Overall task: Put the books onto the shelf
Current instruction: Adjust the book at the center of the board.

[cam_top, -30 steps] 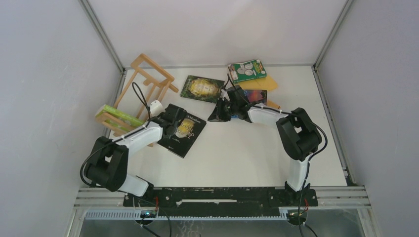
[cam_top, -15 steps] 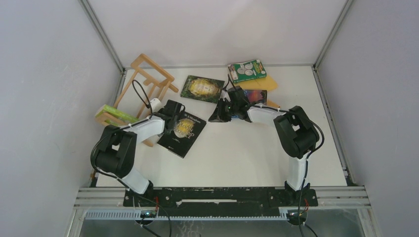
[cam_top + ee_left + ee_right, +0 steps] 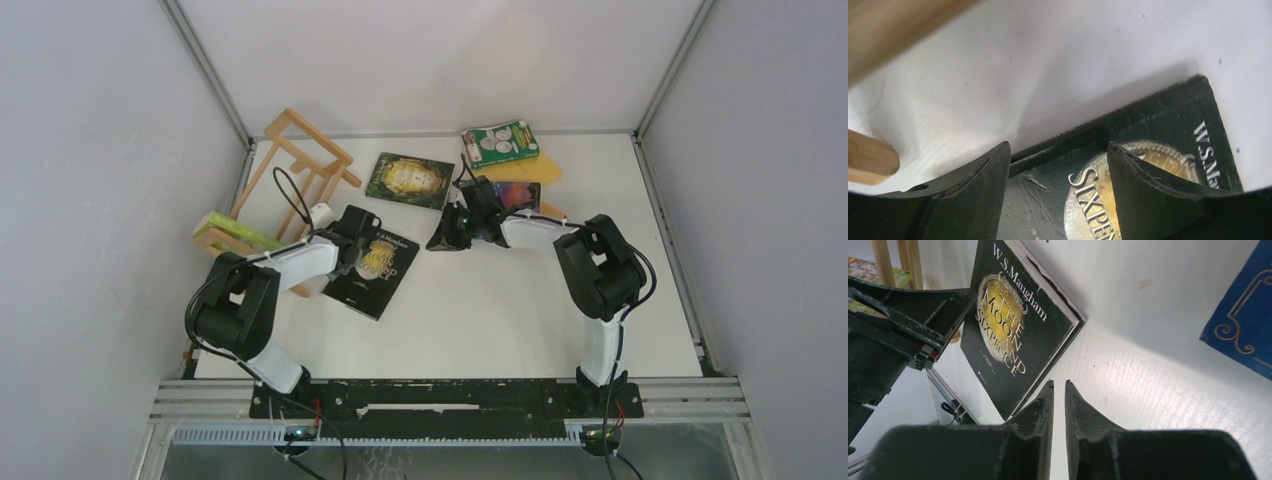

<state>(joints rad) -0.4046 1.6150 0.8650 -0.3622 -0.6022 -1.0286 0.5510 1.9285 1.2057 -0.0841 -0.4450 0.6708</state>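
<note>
A white worktop [image 3: 480, 310] seen from above, with two robot arms reaching in from its near edge.

At the far left, the shelf [image 3: 295, 165], a light-wood slatted rack, lies at an angle along the worktop's left side. A lime-green book [image 3: 235, 233] rests at its near end, among the slats.

Just right of the rack, the left end effector [image 3: 1058, 165] is low over the far corner of a black book with a gold emblem [image 3: 375, 270], which lies flat on the worktop. Its jaws stand wide apart with the book's edge showing between them; they hold nothing.

Further back lies a dark green book with a yellow centre [image 3: 408, 178], flat and apart from the black one.

Near the middle, the right end effector [image 3: 1058, 390] points down at bare worktop. Its jaws are almost together, a thin slit between them, empty.

Just right of it lies a blue book [image 3: 515, 195], partly hidden by the arm. Behind that, at the far edge, a green book with white circles [image 3: 500, 143] overlaps a yellow-orange book [image 3: 535, 170].
</note>
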